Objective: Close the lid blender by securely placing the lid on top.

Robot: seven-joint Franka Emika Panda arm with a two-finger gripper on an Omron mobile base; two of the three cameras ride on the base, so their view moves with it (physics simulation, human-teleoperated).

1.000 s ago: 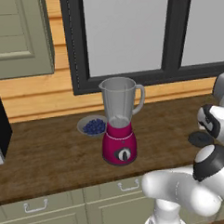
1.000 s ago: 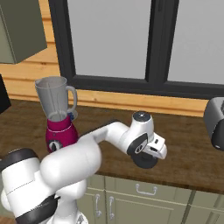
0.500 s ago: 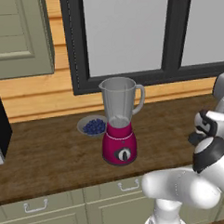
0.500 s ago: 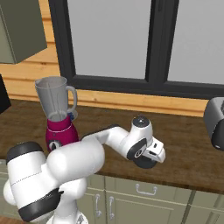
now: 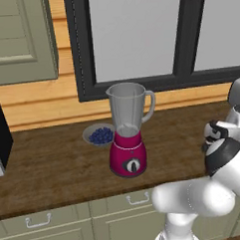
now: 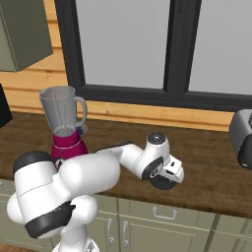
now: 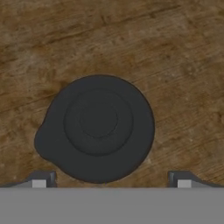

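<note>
Wooden kitchen counter under a dark-framed window: we see the blender standing upright with its jar uncovered, a small bowl of blueberries just beside it on its far left. No brand or writing can be read on anything; the blender's dial shows only black and white. Well to the right of the blender, our gripper hangs low over the lid, which lies flat on the bare wood. From the hand camera we see the two fingertips set wide apart, nothing between them. From the right base camera the lid peeks out beneath the hand, and a grey appliance sits at the far right edge.
</note>
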